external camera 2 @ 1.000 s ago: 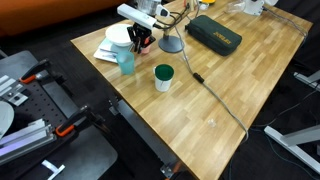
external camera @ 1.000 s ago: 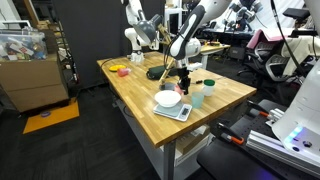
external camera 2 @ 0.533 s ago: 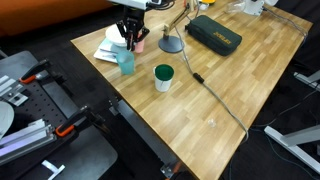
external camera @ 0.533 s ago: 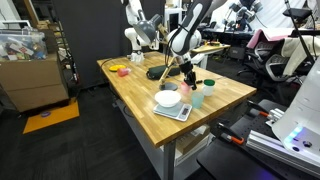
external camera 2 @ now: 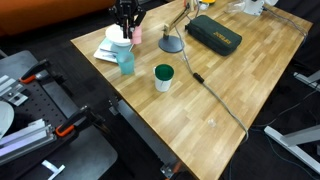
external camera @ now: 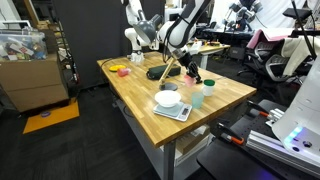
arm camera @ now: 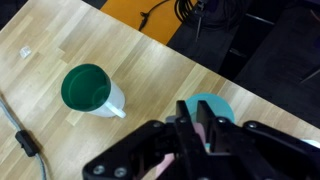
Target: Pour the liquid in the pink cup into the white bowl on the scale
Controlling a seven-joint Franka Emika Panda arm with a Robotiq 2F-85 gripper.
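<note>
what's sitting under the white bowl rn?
The round glossy white bowl rests on a flat silver-grey scale on the wooden table. The scale's middle is covered by the bowl.

Arm (external camera: 183, 30) raised, fingers (arm camera: 186, 124) clasping the pink cup (external camera 2: 136, 35)

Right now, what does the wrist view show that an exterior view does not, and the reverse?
Only an exterior view: the white bowl, a dark case. Both: a small pale speck on the table, the pink cup, the green-topped cup, the pale mint cup, the hand.
</note>
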